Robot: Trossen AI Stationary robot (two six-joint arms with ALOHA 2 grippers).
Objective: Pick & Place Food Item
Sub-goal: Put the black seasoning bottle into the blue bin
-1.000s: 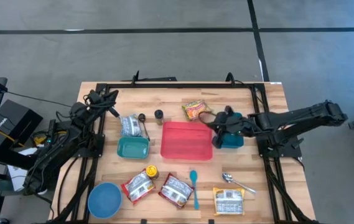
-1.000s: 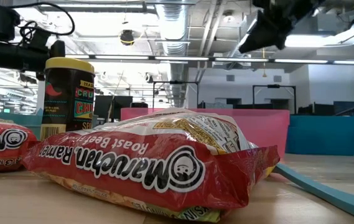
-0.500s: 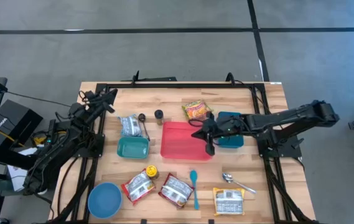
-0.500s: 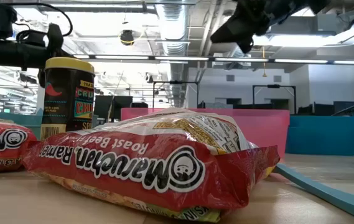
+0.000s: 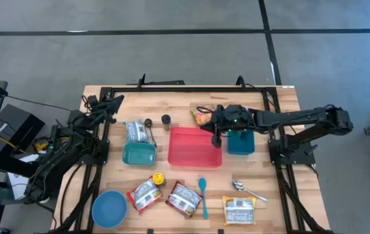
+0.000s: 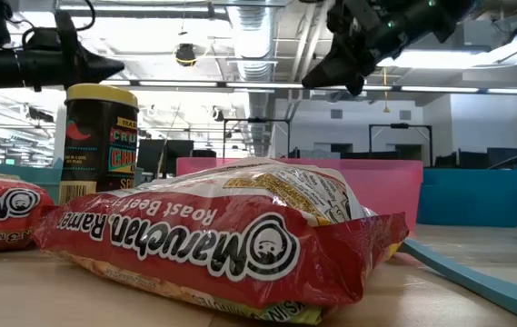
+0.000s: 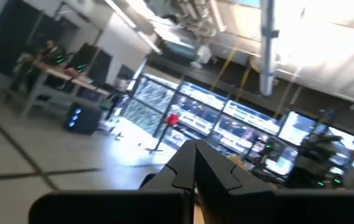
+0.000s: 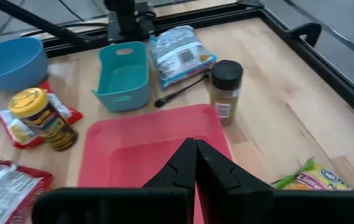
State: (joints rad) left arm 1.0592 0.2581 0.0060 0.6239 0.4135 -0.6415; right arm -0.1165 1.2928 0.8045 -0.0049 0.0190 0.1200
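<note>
Left arm: mounted at the counter's left edge, left claw (image 5: 114,101) raised and aimed out into the room; its wrist view shows the fingers pressed together on nothing. It is rising and turning.

Blue bowl (image 5: 109,208): front-left corner of the counter (image 5: 282,110), upright, nothing in it.

Teal bin (image 5: 139,154): left of centre, open side up and bare inside. A silver pouch (image 5: 136,130) lies just behind it, with a dark-handled utensil (image 8: 180,90) beside that.

Ramen packets (image 5: 145,194) and (image 5: 184,197): flat near the front edge, a yellow-lidded jar (image 5: 158,178) just behind the first, a teal spoon (image 5: 203,192) to their right. All loose, none in a container.

Spice bottle (image 5: 166,119): upright, just behind the red tray's left rear corner.

Red tray (image 5: 195,146): centre of the counter, nothing in it; by position the likely drop point.

Yellow snack bag (image 5: 203,115): the likely task item, flat on the counter just behind the tray's right rear corner.

Right claw (image 5: 216,133): reached across from the right, above the tray's right rear corner and beside the bag. Fingers meet at the tips, carrying nothing. A grasp would first need them spread.

Second teal bin (image 5: 240,142): right of the tray, partly under the right arm; contents cannot be told.

Metal spoon (image 5: 246,189) and pale packet (image 5: 239,210): front right, loose.
</note>
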